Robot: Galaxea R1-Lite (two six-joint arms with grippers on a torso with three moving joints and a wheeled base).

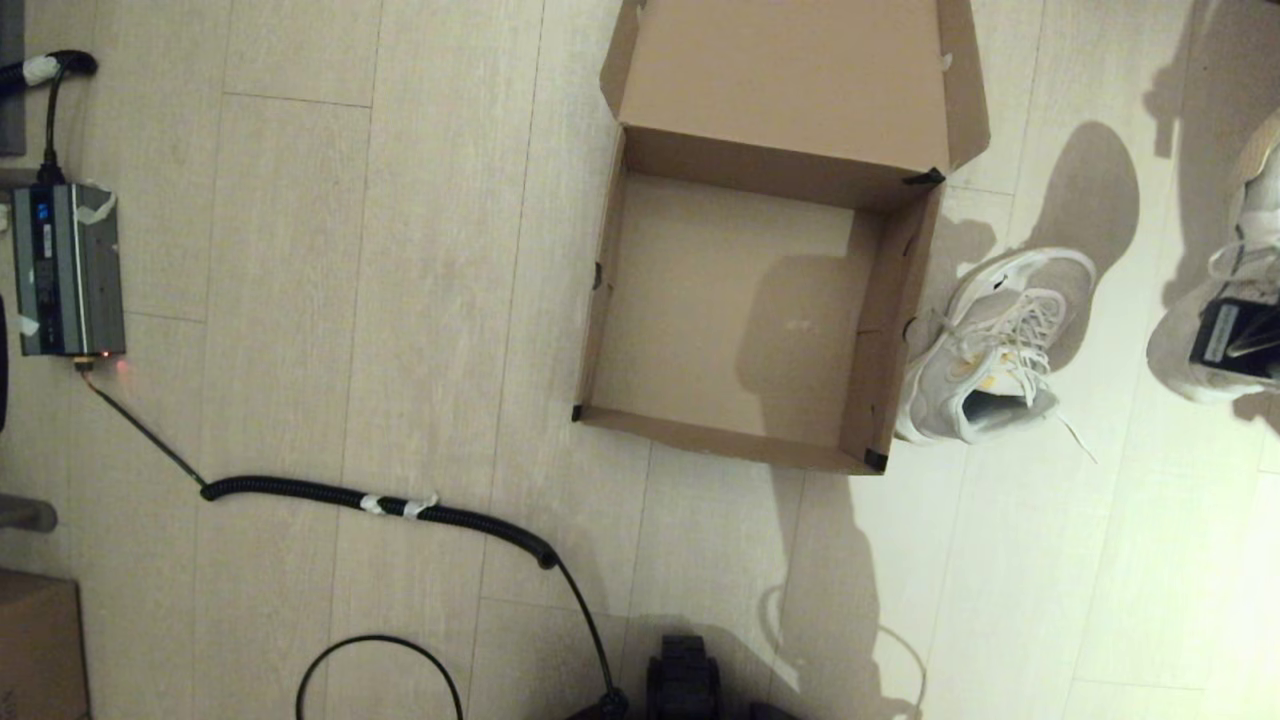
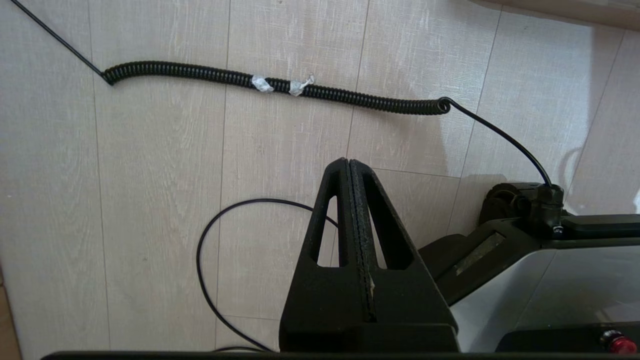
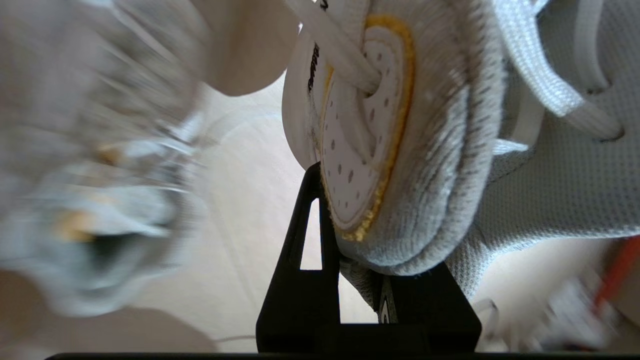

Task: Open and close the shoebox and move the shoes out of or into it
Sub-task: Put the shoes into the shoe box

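Shoebox (image 1: pixel 740 320) in the upper middle of the head view, lid flap thrown back toward the top edge, inside bare, black tape on the corners. One white sneaker (image 1: pixel 990 350) on the floor just beside the box's right wall, laces loose. Second sneaker (image 1: pixel 1225 290) at the right edge of the frame, raised off the floor and casting a shadow. Right gripper (image 3: pixel 350 220) clamped narrow on that sneaker (image 3: pixel 400 125) at its padded tongue, perforated yellow-edged patch pressed against one black finger. Left gripper (image 2: pixel 356 240) parked outside the head view, fingers pressed together, holding nothing. Coiled black cable (image 1: pixel 380 500) across the lower left floor. Grey power unit (image 1: pixel 68 270) at the left edge.
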